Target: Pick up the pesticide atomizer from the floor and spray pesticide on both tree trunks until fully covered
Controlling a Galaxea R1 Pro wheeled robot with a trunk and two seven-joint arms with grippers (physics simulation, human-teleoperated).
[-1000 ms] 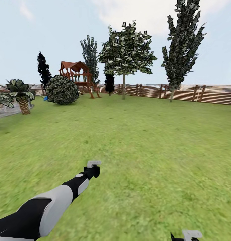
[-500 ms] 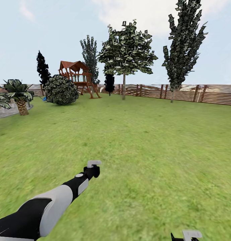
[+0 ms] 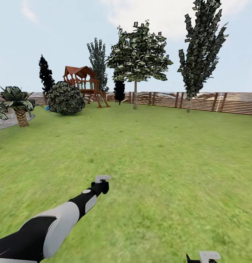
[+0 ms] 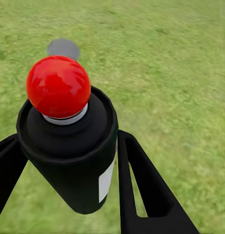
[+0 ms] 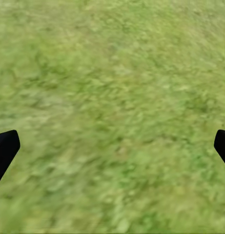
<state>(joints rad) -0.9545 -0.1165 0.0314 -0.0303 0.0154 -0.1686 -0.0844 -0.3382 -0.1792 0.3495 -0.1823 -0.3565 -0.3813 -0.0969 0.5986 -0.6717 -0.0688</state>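
The pesticide atomizer (image 4: 68, 146), a black can with a round red cap (image 4: 58, 85), sits upright between the fingers of my left gripper (image 4: 68, 141), which is shut on it. In the head view the left gripper (image 3: 102, 182) is stretched forward over the lawn (image 3: 158, 157). My right gripper (image 5: 112, 146) is open above bare grass, and its tip (image 3: 204, 257) shows at the lower edge of the head view. Two tall trees stand far off by the fence: a broad-crowned one (image 3: 138, 53) with a pale trunk (image 3: 135, 95) and a taller, narrower one (image 3: 202, 47).
A brown slat fence (image 3: 213, 102) closes the far side. At the left are a wooden play tower (image 3: 84, 82), a round bush (image 3: 65, 98), dark conifers (image 3: 45, 73) and a palm-like plant (image 3: 18, 104). A small grey disc (image 4: 63, 48) shows at the can's red cap.
The whole head view has shifted: the palm and the bush slid left, so the camera moved. Both arms keep their pose, and the can stays in the left gripper.
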